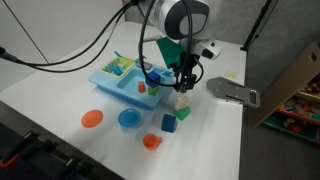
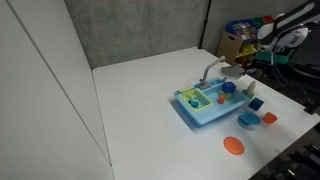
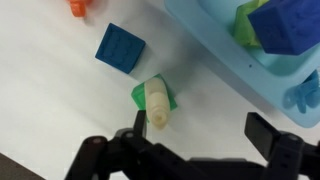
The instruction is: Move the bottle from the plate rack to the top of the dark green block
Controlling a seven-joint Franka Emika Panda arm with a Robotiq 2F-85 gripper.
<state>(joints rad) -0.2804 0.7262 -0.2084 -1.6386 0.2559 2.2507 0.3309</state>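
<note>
Whitish toy bottle (image 3: 157, 108) rests on the dark green block (image 3: 141, 96), right of a blue cube (image 3: 121, 47) and well apart from the plate rack (image 1: 120, 66); cannot tell whether it stands upright or tilted. Likely light, stiff, smooth and easily toppled, so best gripped mid-body. Gripper (image 3: 200, 138) hovers above, jaws wide apart, empty.

The arm (image 1: 172, 18) reaches down from 12 o'clock, gripper (image 1: 184, 82) pointing straight down — fingers (image 3: 268, 135) spread wide at 5 and 7 o'clock, empty.
</note>
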